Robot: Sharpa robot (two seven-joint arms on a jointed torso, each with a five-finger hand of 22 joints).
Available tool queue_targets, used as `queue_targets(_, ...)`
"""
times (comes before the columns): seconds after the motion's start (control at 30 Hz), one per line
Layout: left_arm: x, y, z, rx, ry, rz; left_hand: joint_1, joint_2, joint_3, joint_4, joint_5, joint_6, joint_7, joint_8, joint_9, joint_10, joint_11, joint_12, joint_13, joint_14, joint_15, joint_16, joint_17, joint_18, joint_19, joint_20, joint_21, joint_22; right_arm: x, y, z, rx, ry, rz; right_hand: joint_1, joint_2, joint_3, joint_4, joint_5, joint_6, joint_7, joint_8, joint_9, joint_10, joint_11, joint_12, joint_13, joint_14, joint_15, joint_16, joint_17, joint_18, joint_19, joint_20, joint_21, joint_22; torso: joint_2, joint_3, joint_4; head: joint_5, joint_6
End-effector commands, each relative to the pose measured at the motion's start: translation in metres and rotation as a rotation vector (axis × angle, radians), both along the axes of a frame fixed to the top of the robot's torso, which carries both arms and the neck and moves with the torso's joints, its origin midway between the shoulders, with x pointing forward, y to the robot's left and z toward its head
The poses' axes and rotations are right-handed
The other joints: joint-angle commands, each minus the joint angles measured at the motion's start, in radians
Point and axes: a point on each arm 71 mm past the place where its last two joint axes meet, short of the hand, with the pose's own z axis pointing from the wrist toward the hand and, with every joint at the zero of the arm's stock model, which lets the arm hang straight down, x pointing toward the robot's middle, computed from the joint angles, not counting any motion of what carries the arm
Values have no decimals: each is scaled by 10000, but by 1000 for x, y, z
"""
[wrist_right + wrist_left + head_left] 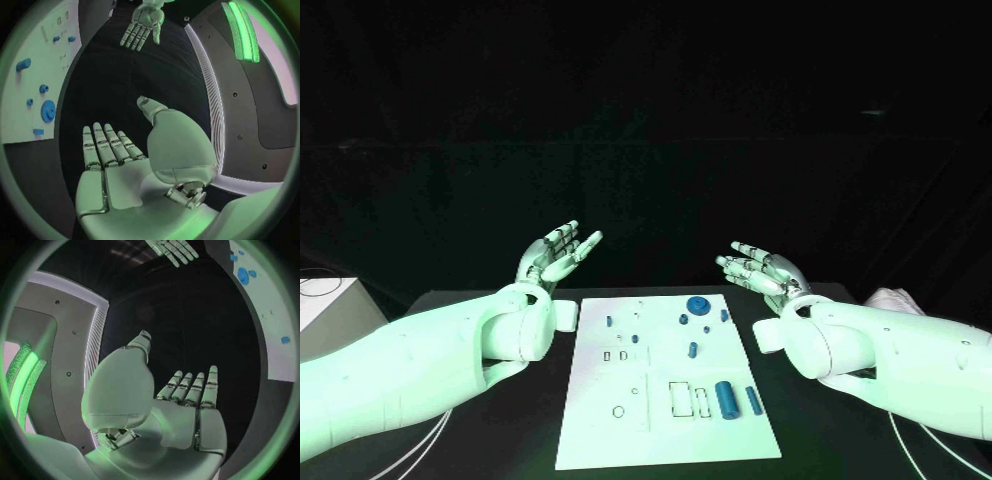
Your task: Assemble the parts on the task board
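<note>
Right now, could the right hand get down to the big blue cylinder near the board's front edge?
Probably yes. The right hand is open and holds nothing, raised beyond the task board. The big blue cylinder lies on the board's right side with nothing over it.

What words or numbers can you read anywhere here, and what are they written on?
None can be read.
The task board carries only outlined slots and small marks, too small to tell whether any are letters.
The blue parts, such as the round gear and the big cylinder, show no writing.
The left hand and right hand, both open and raised off the board, show no label.
</note>
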Motion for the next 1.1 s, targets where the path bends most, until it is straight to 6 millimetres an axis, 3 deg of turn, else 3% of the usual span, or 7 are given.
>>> queue_targets(0.03,3,-6,5,-627,-209,-1016,322,-2,32,115,47,117,711,72,20,130,40,59,18,110,52,64,16,118,134,43,67,23,2,4,0,365,574,1256,853,-63,283,-339,-161,975,1428,285,219,1082,136,105,61,1850,35,375,249,148,1331,58,528,223,2,-3,-2,-2,-2)
queue_targets(0.13,4,-6,5,-631,-219,-1029,333,100,100,108,41,277,784,124,58,325,118,90,41,286,115,108,45,95,168,130,96,37,3,3,0,341,608,1329,1408,-111,516,-825,-201,2383,1264,722,520,2367,-84,213,136,3625,-257,862,496,458,3620,32,1413,582,2,-3,-2,-2,-2)
queue_targets(0.17,3,1,2,-677,-189,-1110,337,112,111,108,38,304,793,132,64,358,125,93,44,319,123,115,50,92,204,132,106,43,14,-13,5,-1811,-500,1140,1443,-116,541,-865,-200,2513,1256,759,545,2541,-111,221,143,3702,-286,884,503,492,3724,32,1464,592,42,-58,10,-7,-517)
queue_targets(0.3,-1,5,4,-742,-225,-1202,441,471,410,65,50,1383,1064,586,293,1988,463,393,202,2541,143,717,430,278,2302,107,711,372,18,-15,11,-3164,-1241,1395,1818,-242,906,-1357,-187,4919,1025,1508,995,4738,-513,605,221,5154,-788,1467,711,759,5201,-243,2298,873,154,-63,34,-31,-605)
queue_targets(0.43,-6,8,6,-802,-245,-1376,728,674,714,-57,31,3626,1146,1556,758,5550,591,1193,486,5374,-312,1701,975,807,3779,65,1453,661,23,-14,18,-4598,-1977,1711,1811,-377,1077,-1551,-289,5360,903,1521,966,5352,-705,578,182,6133,-1110,1778,907,728,5892,-631,3002,1209,301,-68,83,-96,-688)
queue_targets(0.57,-13,9,11,-800,-427,-1499,972,641,899,-206,28,4807,997,1995,985,6572,264,1386,446,6632,-719,2385,1400,1004,4726,-100,2079,899,28,-14,26,-6004,-2601,1983,1782,-464,1002,-1631,-496,5653,763,1538,954,6014,-903,689,222,6984,-1417,2115,1167,727,6339,-913,3727,1619,437,-79,163,-198,-640)
queue_targets(1.1,-43,1,34,-1151,-666,-2100,1244,301,1432,-574,15,5232,868,1981,1010,7362,77,1202,374,7035,-955,2905,2124,968,5428,-462,2907,1262,39,9,47,-10787,-3827,3247,1224,-1055,1871,-1793,-535,6775,330,1139,881,7025,-1440,241,210,10019,-2252,6272,4941,521,7965,-1737,9301,6148,996,-153,503,-520,-693)
